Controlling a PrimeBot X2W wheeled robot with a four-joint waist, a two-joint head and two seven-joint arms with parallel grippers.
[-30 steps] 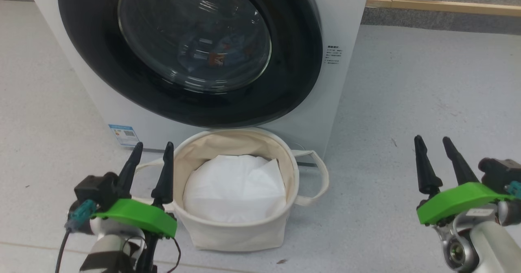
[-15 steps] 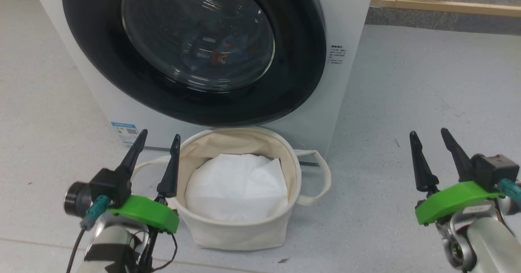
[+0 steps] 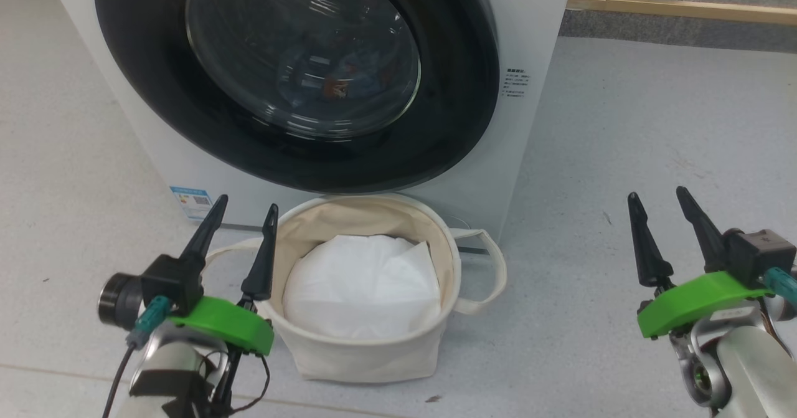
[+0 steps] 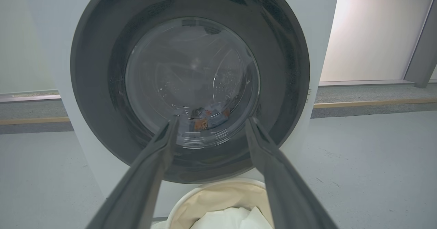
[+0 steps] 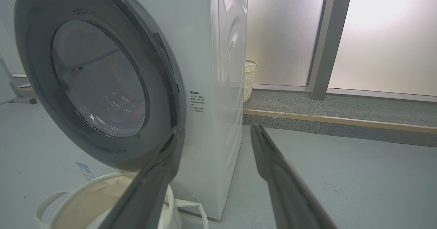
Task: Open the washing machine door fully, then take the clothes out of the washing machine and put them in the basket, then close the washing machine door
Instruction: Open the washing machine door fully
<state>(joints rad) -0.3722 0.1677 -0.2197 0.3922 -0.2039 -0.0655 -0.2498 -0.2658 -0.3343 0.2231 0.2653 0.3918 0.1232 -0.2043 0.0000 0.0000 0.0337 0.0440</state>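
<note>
The left gripper was held up at the near left, its jaws spread apart and holding nothing, both tips well above the rim of the basket. A careless move down from there could have snagged the strap handle and dragged the tub along. The basket sat on the floor against the foot of the washing machine, directly under the washing machine door, with a white sheet lying in it. The door was shut flat. I judged it would swing out above the basket, though a low arm might knock it aside. The clothes showed as a blue and orange patch low behind the glass. Well off to the right, the right gripper hovered over the floor, jaws apart and empty. If it caught the glossy rim poorly, the edge could slip free and the door would open only partway.
</note>
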